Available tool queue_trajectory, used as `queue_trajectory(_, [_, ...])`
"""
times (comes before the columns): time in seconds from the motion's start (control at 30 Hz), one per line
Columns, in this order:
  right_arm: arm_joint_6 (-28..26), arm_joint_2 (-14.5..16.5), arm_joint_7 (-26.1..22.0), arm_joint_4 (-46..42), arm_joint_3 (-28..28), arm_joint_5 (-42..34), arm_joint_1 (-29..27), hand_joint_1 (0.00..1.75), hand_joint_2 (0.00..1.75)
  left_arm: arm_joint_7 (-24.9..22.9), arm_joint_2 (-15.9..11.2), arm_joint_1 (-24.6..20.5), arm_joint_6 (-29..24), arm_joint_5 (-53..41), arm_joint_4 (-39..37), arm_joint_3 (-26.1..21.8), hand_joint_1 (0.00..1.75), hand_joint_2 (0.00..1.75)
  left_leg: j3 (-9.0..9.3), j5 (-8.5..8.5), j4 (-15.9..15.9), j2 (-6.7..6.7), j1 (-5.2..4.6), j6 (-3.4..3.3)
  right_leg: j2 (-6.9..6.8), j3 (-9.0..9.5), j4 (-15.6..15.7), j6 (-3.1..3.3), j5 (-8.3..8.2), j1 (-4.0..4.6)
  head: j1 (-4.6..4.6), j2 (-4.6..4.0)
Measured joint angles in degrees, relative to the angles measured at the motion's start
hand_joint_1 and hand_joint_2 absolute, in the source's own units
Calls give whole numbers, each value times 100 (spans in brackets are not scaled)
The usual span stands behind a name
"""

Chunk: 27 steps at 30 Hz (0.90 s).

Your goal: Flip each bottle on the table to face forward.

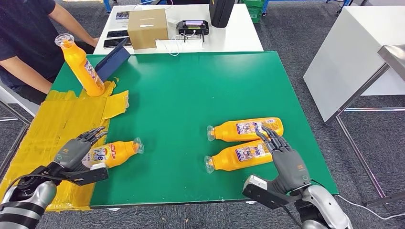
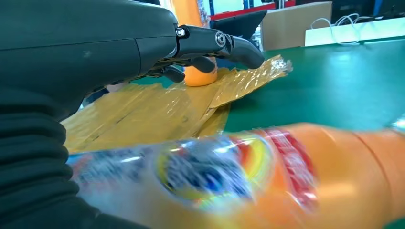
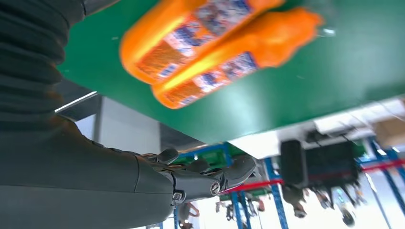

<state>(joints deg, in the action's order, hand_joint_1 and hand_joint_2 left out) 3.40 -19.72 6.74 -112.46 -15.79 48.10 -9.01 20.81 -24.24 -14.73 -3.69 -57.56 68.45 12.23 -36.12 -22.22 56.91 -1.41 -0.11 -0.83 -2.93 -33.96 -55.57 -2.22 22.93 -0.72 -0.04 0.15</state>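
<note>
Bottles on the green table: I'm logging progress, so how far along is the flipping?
One upright bottle stands on the yellow tape, seemingly done. The left hand hovers by a lying bottle. The right hand hovers by two lying bottles, side by side. Three remain.

glossy plastic bottles (image 1: 246, 129), matt green table (image 1: 191, 86), crinkled shiny yellow tape (image 1: 57, 124)

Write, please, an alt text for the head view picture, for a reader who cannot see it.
Three orange bottles lie on a green table: one bottle beside the robot's left hand, and two side by side near its right hand, the near one and the far one. A fourth bottle stands on yellow tape at the far left, where a person sits.
</note>
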Motion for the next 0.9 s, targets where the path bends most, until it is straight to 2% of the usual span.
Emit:
queue_trajectory(0.3, [599,-381,109,675,108,-44,291,0,175,9,63,-223,32,8,4,81,0,0,0,2,0,1,0,0,0,1,0,-2,-2,0,-1,0])
queue_trajectory(0.5, [812,-566,91,1199,108,-133,516,0,175,19,118,-453,-30,103,-78,172,0,0,0,1,1,1,-1,0,0,1,0,-3,-3,-1,-1,0])
queue_trajectory(0.67, [974,-689,59,1612,108,-155,682,0,175,110,313,-593,2,679,-93,167,0,0,0,1,2,3,-1,-1,-2,4,0,-3,-3,0,-1,0])
queue_trajectory(0.9, [1050,-701,52,2230,59,58,1076,0,175,72,580,-795,13,784,-73,132,0,0,0,2,2,2,-1,-1,0,4,-1,-6,-5,0,-1,0])
